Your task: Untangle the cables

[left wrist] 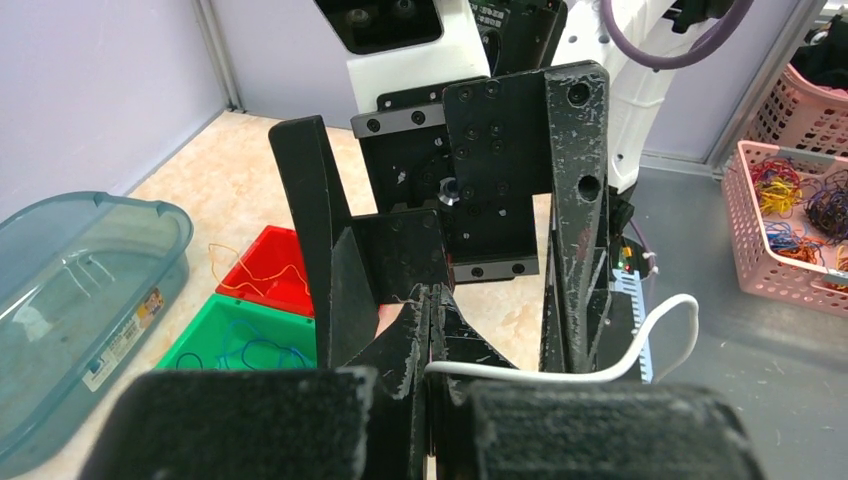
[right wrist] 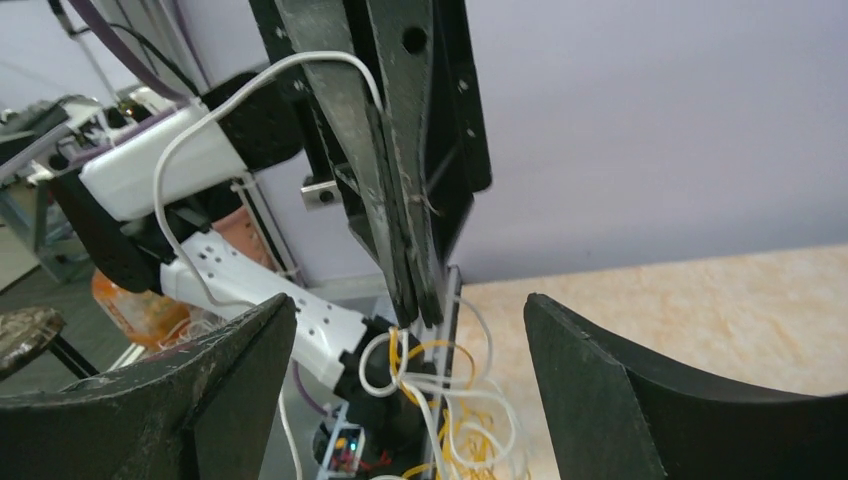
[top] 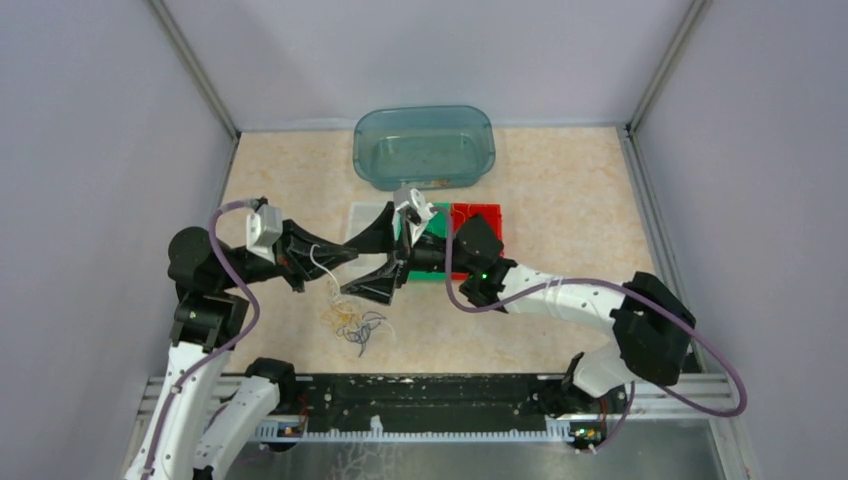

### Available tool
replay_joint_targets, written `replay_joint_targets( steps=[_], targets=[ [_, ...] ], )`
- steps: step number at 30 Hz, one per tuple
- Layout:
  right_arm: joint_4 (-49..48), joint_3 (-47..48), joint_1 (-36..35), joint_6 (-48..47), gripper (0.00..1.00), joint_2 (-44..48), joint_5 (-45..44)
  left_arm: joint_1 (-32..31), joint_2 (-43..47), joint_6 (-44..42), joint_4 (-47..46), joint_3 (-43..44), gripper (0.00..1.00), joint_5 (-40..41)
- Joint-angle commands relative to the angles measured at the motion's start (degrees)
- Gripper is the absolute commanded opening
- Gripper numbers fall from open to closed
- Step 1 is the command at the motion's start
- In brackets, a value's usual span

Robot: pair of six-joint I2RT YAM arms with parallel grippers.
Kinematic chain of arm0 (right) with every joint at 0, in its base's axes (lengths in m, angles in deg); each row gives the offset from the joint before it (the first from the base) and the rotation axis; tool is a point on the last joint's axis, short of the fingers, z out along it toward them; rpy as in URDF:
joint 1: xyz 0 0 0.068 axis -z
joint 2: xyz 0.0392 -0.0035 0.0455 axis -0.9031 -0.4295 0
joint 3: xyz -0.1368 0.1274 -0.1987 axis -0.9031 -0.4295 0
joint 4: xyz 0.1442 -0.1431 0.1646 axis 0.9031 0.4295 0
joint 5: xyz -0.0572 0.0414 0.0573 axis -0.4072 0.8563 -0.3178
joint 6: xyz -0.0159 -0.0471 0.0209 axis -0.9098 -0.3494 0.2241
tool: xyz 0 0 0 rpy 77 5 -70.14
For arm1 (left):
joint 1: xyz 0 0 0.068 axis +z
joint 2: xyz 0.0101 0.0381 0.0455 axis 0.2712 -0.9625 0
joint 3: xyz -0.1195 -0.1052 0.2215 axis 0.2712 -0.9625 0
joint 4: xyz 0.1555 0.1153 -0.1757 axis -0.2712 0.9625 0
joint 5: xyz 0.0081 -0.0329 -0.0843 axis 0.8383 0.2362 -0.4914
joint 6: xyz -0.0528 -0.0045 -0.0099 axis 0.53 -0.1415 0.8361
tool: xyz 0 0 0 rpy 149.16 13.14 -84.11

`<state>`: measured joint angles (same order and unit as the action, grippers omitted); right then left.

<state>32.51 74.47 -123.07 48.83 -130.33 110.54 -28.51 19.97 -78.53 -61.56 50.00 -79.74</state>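
Table [top: 560,200]: blue tub [top: 424,147] at twelve o'clock. At centre, green bin [left wrist: 200,335] and red bin [left wrist: 255,255], each holding some cable. Right gripper [top: 352,266] gapes wide, empty. Left gripper [left wrist: 430,300] pinches a white cable [left wrist: 560,372]. Tangle [top: 352,322] at seven o'clock remains; judged largely unfinished.

You had a thin white cable [top: 322,262] pinched in the closed left gripper [left wrist: 430,300]. In the left wrist view its free loop arched out toward 3 o'clock. At 6 o'clock from the pinch, the yellow-and-white tangle [top: 340,312] lay in a loose heap, with a dark cable [top: 366,334] coiled just beside it at 4 o'clock.
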Motion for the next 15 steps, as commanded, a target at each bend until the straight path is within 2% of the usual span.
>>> replay_joint_targets(
  steps=[1, 8, 12, 15],
  targets=[
    [-12.0, 2.89, -1.55, 4.5, 0.84, -3.47, 0.88, -0.32, -0.1, 1.62, -2.62, 0.55, 0.0, -1.0],
    [-20.57, 4.11, -2.73, 7.31, 0.68, -9.2, -4.55, -0.32, -0.35, 4.14, -4.07, 1.1, 0.0, -0.43],
    [-21.23, 6.48, -3.87, 7.82, 0.59, -11.85, -4.62, -0.32, -0.36, 4.29, -4.2, 1.37, 0.0, -0.16],
    [-19.11, 7.55, -4.59, 6.41, 0.43, -12.69, -4.99, -0.32, -0.51, 4.43, -4.31, 1.46, 0.0, -0.12]
  ],
)
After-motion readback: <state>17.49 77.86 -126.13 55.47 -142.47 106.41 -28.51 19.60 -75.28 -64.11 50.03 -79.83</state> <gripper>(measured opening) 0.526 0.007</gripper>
